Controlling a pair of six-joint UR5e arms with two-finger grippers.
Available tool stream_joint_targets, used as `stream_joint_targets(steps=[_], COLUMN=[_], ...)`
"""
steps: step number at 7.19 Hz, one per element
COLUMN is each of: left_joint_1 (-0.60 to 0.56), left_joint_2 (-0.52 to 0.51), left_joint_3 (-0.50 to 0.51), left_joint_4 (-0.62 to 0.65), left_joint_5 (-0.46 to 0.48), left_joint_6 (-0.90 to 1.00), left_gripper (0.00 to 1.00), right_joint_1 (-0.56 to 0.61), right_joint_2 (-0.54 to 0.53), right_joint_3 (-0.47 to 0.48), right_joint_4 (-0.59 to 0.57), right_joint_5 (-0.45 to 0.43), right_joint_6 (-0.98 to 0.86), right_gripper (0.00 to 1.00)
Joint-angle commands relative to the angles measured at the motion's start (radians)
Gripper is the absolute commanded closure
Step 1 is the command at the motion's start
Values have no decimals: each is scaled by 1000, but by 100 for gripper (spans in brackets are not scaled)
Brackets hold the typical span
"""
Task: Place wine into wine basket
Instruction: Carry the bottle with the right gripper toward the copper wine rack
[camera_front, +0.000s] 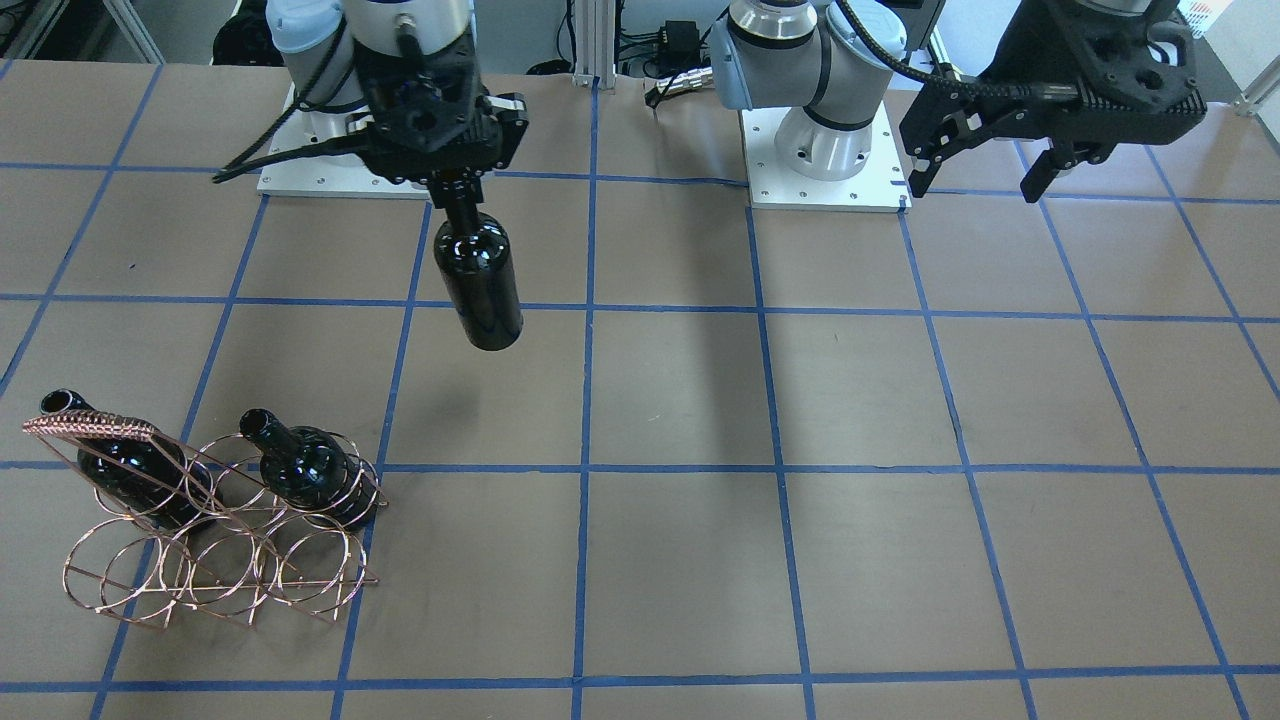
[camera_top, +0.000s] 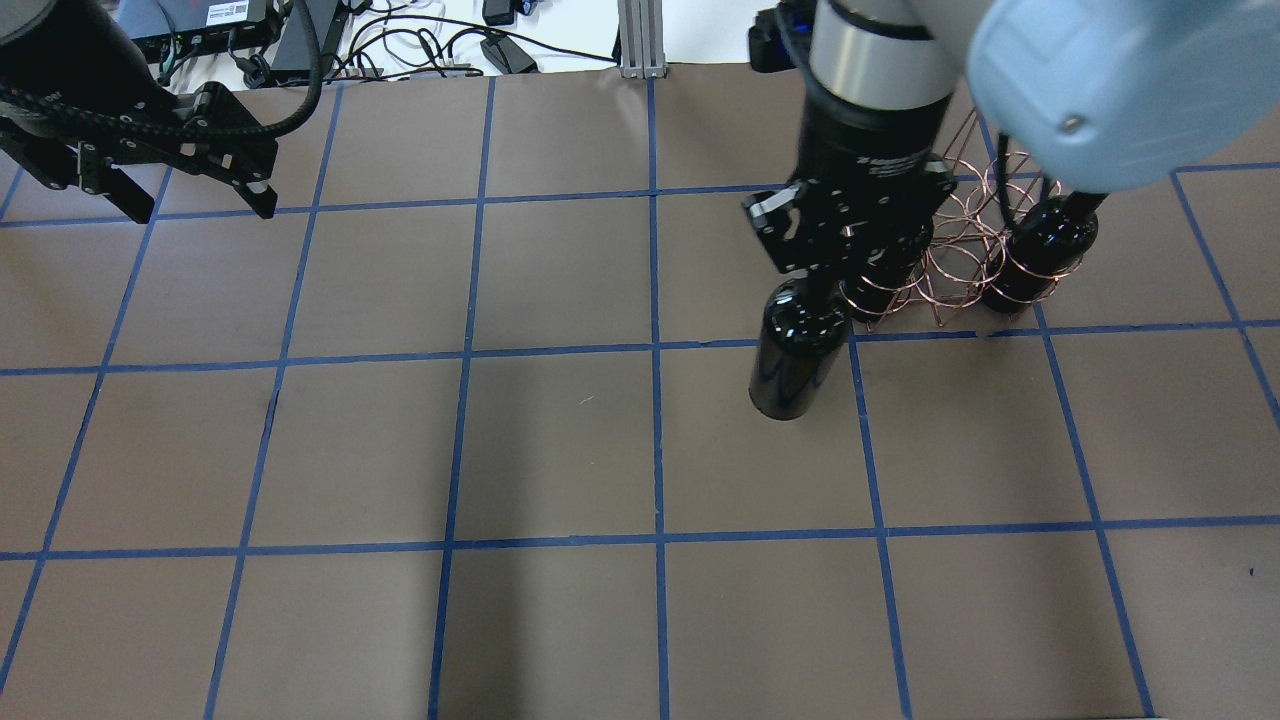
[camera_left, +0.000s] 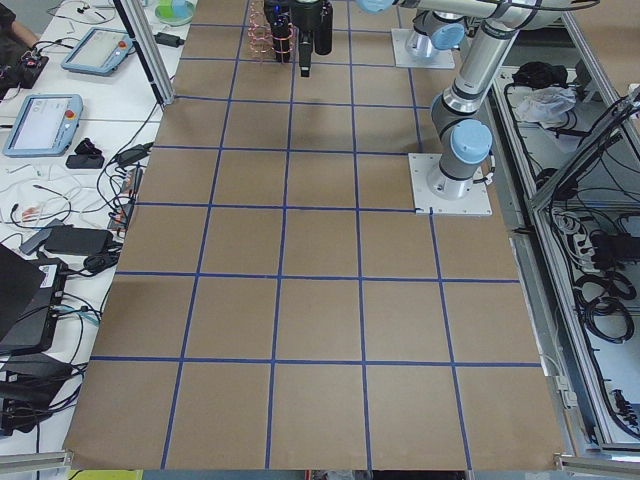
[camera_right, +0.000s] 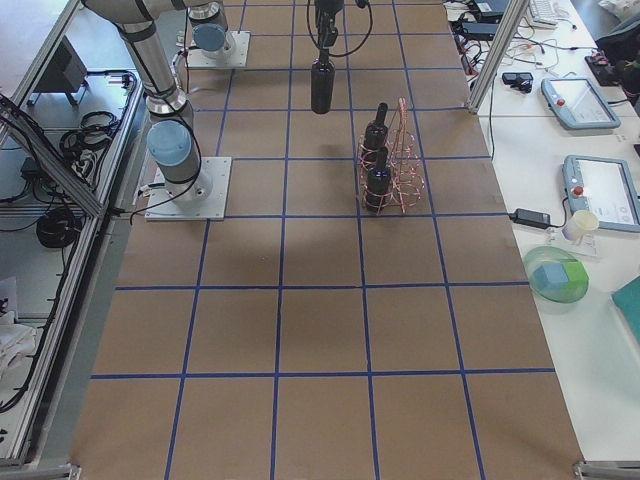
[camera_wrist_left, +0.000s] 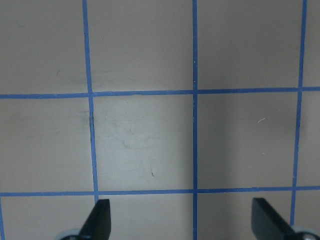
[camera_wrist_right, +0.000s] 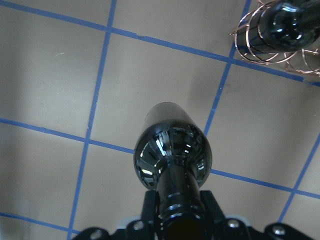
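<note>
My right gripper (camera_front: 452, 183) is shut on the neck of a glossy black wine bottle (camera_front: 478, 282). The bottle hangs base down above the table, also in the overhead view (camera_top: 792, 345) and the right wrist view (camera_wrist_right: 172, 152). The copper wire wine basket (camera_front: 215, 525) stands near the table's front on my right side and holds two other dark bottles (camera_front: 305, 470) (camera_front: 130, 465). The held bottle is apart from the basket (camera_top: 960, 240). My left gripper (camera_front: 985, 175) is open and empty, high over the table (camera_top: 175, 195); its fingertips (camera_wrist_left: 100, 217) show over bare table.
The brown table (camera_front: 680, 400) has a blue tape grid. The two arm base plates (camera_front: 825, 180) sit at the robot's edge. Cables and devices (camera_top: 400, 40) lie beyond the far edge in the overhead view.
</note>
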Motion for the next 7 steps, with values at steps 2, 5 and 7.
stream_joint_targets(steps=[2, 5, 7], left_joint_1=[-10, -10, -4], left_joint_2=[-19, -18, -12], left_joint_3=[-17, -26, -34], left_joint_4=[43, 46, 54], left_joint_5=[-14, 2, -4], left_joint_6=[-82, -74, -72], left_gripper=[0, 0, 0], right_joint_1=[-196, -322, -322], right_joint_2=[-27, 1, 100], right_joint_3=[-3, -45, -179], right_joint_4=[45, 25, 17], right_joint_5=[-69, -78, -77], right_joint_6=[-304, -337, -321], right_gripper=[97, 96, 96])
